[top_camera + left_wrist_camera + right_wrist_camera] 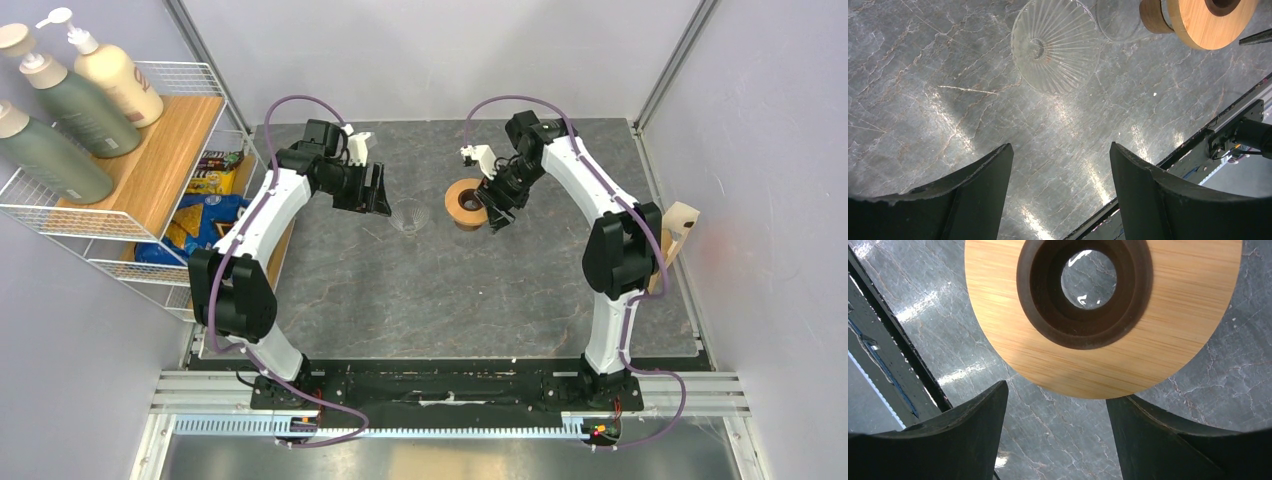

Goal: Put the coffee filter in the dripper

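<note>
The dripper's clear ribbed glass cone (408, 216) (1055, 45) stands alone on the grey stone table (450, 290). Its flat light-wood ring (466, 203) (1103, 315) (1208, 20) sits apart, just right of the cone, on a short glass cup with a brown band (1148, 15). My left gripper (372, 192) (1060, 145) hovers open just left of the cone with nothing between its fingers. My right gripper (497, 208) (1057, 390) hangs open at the ring's right edge, holding nothing. The coffee filter is out of view.
A wire shelf (120, 230) at the left holds pump bottles (110, 70) and snack bags (205, 215). A light-wood piece (680, 225) stands at the table's right edge. Metal frame posts rise at the back corners, and a dark rail (450, 375) runs along the near edge.
</note>
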You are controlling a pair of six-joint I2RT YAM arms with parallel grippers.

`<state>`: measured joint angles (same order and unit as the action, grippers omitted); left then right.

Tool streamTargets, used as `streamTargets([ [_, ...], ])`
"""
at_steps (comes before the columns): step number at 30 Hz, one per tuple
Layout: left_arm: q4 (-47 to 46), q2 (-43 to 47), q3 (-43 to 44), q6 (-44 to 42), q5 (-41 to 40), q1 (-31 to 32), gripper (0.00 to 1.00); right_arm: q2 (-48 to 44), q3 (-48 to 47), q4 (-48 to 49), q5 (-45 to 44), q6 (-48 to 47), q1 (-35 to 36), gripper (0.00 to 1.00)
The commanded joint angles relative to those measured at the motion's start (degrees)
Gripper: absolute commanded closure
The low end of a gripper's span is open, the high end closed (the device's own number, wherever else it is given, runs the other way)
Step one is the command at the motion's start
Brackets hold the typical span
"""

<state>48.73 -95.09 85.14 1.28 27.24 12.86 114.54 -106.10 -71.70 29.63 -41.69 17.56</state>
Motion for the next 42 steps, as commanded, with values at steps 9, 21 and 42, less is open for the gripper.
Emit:
streamTargets([
  [9, -1.62, 1.49, 0.05, 1.00, 1.58, -0.30, 0.23, 1.71, -3.26, 0.29, 1.11, 1.46, 1.04, 0.22],
  [21, -4.34, -2.71, -1.36, 1.84, 0.93, -0.38, 0.23, -7.77, 0.23, -4.02, 1.13, 2.23, -5.31, 0.03],
  [42, -13.35, -17.48, 1.30, 9.04, 1.50, 0.23, 0.46, -31.07, 3.18, 2.78, -7.01, 21.13, -11.46, 0.03],
])
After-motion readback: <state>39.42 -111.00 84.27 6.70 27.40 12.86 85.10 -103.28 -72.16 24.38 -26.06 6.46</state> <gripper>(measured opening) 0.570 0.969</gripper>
